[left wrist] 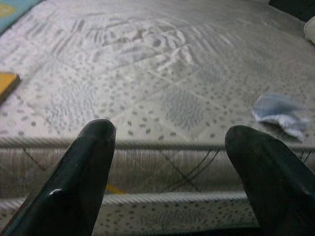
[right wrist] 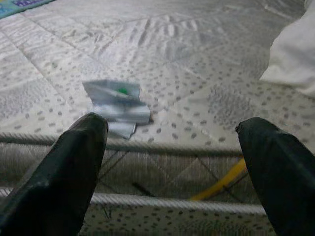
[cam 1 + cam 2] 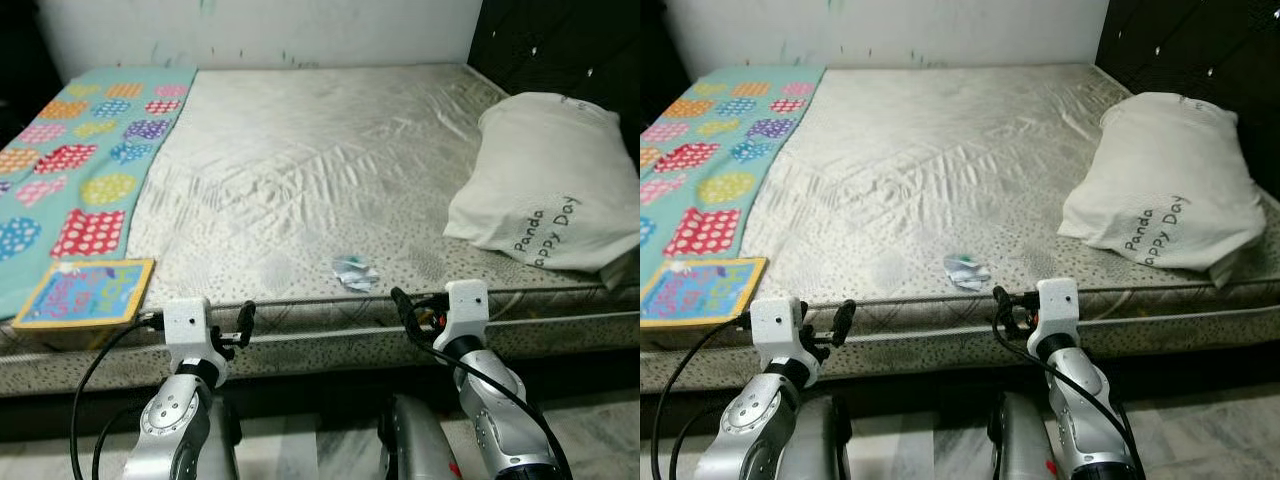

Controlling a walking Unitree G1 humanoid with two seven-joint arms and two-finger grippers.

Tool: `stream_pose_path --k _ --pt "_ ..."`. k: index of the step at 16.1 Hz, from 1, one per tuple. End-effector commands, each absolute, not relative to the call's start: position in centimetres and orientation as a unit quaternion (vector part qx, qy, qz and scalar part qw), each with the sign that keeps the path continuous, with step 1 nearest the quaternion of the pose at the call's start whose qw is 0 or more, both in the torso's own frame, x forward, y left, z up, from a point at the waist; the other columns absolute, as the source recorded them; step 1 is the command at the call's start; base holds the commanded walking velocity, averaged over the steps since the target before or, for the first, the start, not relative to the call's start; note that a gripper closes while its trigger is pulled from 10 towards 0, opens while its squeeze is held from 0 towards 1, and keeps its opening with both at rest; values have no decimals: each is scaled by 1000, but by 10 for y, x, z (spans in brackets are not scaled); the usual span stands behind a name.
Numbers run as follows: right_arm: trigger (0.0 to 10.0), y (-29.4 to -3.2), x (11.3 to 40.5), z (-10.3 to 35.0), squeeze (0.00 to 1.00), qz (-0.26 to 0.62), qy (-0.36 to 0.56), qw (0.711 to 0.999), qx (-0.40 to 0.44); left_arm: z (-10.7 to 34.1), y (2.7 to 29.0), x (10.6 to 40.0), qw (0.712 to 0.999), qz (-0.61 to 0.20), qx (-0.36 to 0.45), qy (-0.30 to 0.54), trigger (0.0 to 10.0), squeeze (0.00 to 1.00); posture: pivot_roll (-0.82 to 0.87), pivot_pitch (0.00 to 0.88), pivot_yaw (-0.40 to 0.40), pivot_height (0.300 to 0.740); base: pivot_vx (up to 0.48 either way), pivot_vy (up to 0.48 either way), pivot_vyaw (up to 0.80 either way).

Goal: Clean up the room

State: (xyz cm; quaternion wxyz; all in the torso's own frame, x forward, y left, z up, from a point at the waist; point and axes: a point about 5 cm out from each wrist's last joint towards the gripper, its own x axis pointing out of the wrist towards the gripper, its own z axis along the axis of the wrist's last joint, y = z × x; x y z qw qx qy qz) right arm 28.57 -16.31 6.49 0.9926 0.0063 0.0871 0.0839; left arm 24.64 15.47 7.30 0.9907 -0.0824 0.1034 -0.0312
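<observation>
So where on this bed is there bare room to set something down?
The widest bare stretch of mattress lies between the patterned blanket and the pillow, back to the wall. Near the front edge it is tighter: a wrapper in the middle, a book on the left.

Crumpled pale wrapper [image 3: 355,272] lies near mattress [image 3: 300,160] edge.
</observation>
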Motion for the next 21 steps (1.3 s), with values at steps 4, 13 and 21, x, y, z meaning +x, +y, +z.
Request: stream_pose_path --k 4,13,21 --pt "10000 -163 287 68 0 84 82 993 10 73 156 246 991 -33 -77 104 10000 0 -75 0 -22 470 123 0 0" --pt "10000 -163 286 67 0 88 80 993 9 74 153 246 991 -34 -82 101 10000 0 -76 0 -20 470 55 0 0" --pt "10000 -161 285 69 0 99 71 993 -2 74 151 246 991 -42 -83 99 10000 0 -76 0 -20 470 211 0 555"
